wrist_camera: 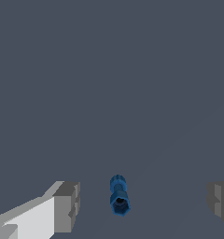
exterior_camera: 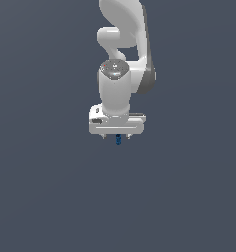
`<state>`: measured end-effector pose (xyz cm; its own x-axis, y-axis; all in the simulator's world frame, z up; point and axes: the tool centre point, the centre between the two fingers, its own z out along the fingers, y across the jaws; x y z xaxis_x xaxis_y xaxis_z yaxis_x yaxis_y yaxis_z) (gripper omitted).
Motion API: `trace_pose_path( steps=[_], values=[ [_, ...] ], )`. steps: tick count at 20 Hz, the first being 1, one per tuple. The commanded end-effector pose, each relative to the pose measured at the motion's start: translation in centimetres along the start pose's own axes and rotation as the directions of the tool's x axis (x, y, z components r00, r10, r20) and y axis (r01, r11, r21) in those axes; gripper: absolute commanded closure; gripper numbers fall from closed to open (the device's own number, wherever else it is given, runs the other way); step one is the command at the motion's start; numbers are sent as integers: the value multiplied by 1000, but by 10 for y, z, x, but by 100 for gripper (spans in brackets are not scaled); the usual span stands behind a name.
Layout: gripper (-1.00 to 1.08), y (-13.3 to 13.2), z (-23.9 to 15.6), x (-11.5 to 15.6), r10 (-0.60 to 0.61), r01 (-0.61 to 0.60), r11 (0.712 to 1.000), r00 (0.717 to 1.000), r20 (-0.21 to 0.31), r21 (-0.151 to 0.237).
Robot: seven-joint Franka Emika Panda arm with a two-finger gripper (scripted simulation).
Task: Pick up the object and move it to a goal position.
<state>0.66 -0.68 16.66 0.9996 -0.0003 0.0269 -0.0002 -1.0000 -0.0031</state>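
Observation:
The object (exterior_camera: 118, 140) is a tiny bright-blue item, taller than wide, seen just under the white gripper (exterior_camera: 117, 136) in the exterior view. In the wrist view the object (wrist_camera: 119, 196) lies between the two fingers, nearer to the one finger (wrist_camera: 67, 207) than to the other (wrist_camera: 220, 203). The gripper (wrist_camera: 143, 205) is open, with its jaws wide apart and neither pad touching the object. The gripper points straight down over the object.
The white arm (exterior_camera: 121, 59) rises from the gripper to the top of the exterior view. The flat dark grey-blue floor (exterior_camera: 51, 197) fills the rest of both views. No other object shows.

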Motion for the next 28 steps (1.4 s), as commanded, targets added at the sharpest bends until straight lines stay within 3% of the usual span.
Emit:
trace_pose_path(
  steps=[1, 15, 28],
  values=[
    [-92, -1, 8, -7, -5, 5, 1000, 1000, 3, 0],
    [-92, -8, 66, -65, -45, 45, 999, 999, 25, -2],
    [-92, -9, 83, -73, -49, 49, 999, 998, 27, -2]
  ],
)
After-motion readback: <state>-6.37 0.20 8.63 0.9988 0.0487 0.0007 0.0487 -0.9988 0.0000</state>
